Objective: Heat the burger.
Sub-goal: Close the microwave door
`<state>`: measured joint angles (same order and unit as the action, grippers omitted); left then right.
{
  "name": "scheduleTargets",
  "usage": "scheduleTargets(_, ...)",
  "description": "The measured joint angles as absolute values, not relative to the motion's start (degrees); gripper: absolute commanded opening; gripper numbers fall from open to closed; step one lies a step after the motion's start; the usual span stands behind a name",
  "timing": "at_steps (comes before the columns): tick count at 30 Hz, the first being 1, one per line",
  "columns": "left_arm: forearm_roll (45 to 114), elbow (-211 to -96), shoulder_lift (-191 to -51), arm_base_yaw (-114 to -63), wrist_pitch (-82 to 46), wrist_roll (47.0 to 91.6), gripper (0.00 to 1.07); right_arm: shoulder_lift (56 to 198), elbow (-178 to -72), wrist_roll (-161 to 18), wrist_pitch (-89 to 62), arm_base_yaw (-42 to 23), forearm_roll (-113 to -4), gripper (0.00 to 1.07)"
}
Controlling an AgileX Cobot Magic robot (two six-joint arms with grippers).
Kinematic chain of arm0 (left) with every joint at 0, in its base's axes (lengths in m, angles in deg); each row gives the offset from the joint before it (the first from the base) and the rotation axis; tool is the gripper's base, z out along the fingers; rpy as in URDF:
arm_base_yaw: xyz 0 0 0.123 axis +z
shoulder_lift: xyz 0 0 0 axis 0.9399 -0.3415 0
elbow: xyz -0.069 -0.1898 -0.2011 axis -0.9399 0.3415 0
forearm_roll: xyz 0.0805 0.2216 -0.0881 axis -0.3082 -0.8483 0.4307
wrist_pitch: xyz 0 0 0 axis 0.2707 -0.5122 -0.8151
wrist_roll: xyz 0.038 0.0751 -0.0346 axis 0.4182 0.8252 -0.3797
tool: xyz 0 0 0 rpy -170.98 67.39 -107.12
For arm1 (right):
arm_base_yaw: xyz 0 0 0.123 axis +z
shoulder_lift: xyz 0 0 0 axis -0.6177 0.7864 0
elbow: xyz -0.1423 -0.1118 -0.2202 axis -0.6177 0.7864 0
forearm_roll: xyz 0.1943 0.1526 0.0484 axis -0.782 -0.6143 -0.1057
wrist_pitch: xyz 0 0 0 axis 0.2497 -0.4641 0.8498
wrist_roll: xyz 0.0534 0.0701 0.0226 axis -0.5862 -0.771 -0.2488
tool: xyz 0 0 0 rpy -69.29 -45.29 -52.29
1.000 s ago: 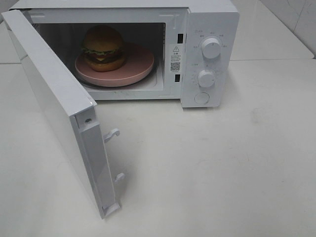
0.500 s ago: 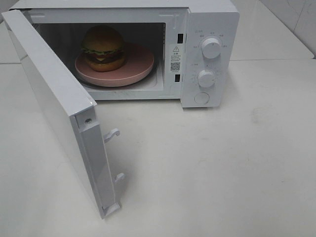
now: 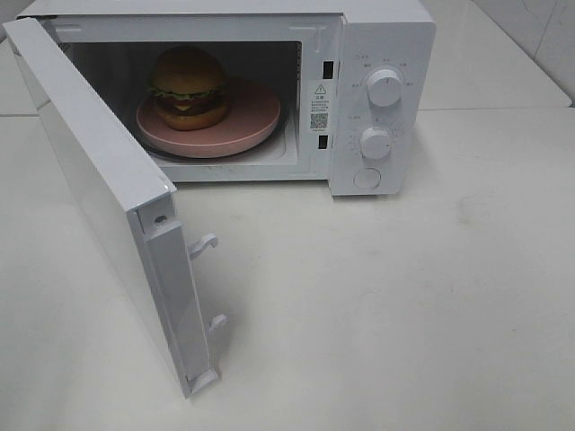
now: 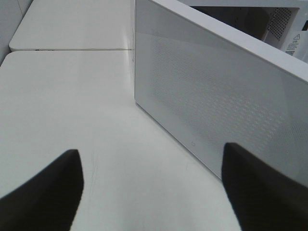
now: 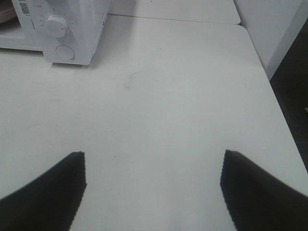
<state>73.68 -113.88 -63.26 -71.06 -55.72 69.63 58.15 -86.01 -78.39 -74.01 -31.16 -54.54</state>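
Observation:
The burger (image 3: 187, 85), with its golden-brown bun, lettuce and dark patty, sits on a pink plate (image 3: 256, 117) inside the white microwave (image 3: 386, 36). The microwave door (image 3: 99, 171) is swung wide open towards the front left. Neither gripper shows in the exterior high view. In the left wrist view my left gripper (image 4: 151, 192) is open with nothing between its dark fingers, low over the table facing the outer face of the door (image 4: 216, 91). My right gripper (image 5: 154, 192) is open and empty over bare table, some way right of the microwave.
The microwave's control panel carries two round knobs (image 3: 384, 87) (image 3: 375, 142) and a door button (image 3: 367, 178); the lower knob (image 5: 56, 25) also shows in the right wrist view. The white table's right edge (image 5: 269, 82) drops off near a wall.

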Motion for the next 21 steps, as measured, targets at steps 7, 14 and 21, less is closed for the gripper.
scheduleTargets(7, 73.68, -113.88, -73.00, -71.06, -49.76, 69.63, 0.11, 58.15, -86.01, -78.39, -74.01, -31.16, -54.54, 0.75)
scheduleTargets(14, 73.86, -111.99, -82.28, -71.06, -39.90, 70.26, 0.00, 58.15, -86.01, -78.39, -74.01, -31.16, -54.54, 0.75)
scheduleTargets(21, 73.86, -105.45, -85.89, -71.06, -23.92, 71.12, 0.00, 58.15, -86.01, -78.39, -74.01, -31.16, -54.54, 0.75)
